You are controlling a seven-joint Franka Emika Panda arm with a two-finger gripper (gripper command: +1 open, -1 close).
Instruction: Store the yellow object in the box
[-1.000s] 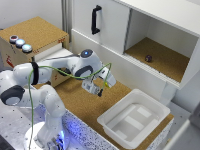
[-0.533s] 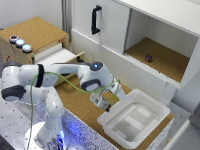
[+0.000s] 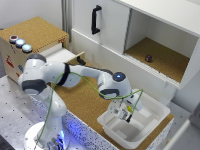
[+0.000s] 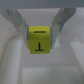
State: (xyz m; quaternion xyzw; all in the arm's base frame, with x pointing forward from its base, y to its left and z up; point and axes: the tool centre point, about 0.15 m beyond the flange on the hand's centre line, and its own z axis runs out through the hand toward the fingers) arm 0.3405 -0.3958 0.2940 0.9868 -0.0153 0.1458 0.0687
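The yellow object (image 4: 41, 41) is a small yellow cube with a dark T-like mark, pinched between my two fingers (image 4: 20, 22) in the wrist view. In the exterior view it shows only as a tiny yellow spot (image 3: 128, 108) at my gripper (image 3: 125, 113). The gripper is shut on it and hangs over the box (image 3: 107, 125), a white shallow tub at the exterior view's lower right. The tub's white inside (image 4: 15, 67) fills the wrist view behind the cube. The cube hangs clear of the tub floor.
A brown cork-topped box with coloured buttons (image 3: 30, 40) stands at the exterior view's left, with an open drawer (image 3: 65, 55) beside it. A white cabinet with a black handle (image 3: 95, 20) stands behind. Its open compartment holds a small dark ball (image 3: 148, 58).
My gripper has moved to the exterior view's right with the yellow object in it, from over the cork surface to over the white tub, and has come lower.
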